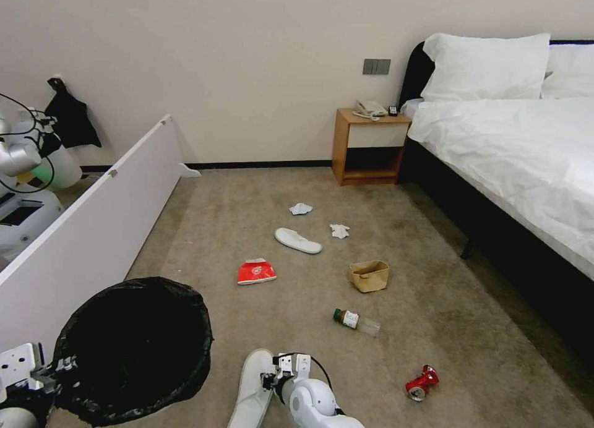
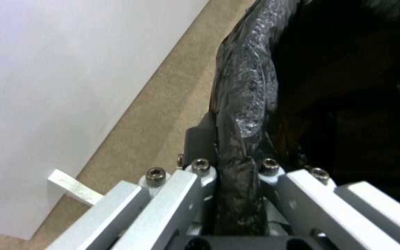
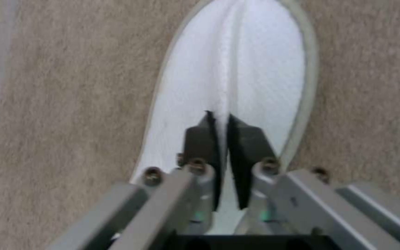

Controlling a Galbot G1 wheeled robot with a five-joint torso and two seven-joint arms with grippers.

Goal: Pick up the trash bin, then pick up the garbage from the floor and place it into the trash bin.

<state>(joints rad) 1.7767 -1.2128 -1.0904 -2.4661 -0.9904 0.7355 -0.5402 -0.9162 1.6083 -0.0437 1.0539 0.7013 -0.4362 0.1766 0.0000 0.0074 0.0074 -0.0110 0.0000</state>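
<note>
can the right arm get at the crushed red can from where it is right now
Probably not yet. The right gripper is shut on the near slipper, pinching a ridge of its fabric, so its jaws are taken. The can lies apart on open carpet with nothing around it, off to the gripper's right.

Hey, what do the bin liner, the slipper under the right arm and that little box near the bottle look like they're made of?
Bin liner: thin black plastic film, glossy and crinkled; the left gripper is clamped on its rim. Near slipper: soft white fabric, matte, probably terry or nonwoven, creased into a ridge between the right gripper's jaws. Brown box: seemingly kraft paper, matte, with a folded open top.
</note>
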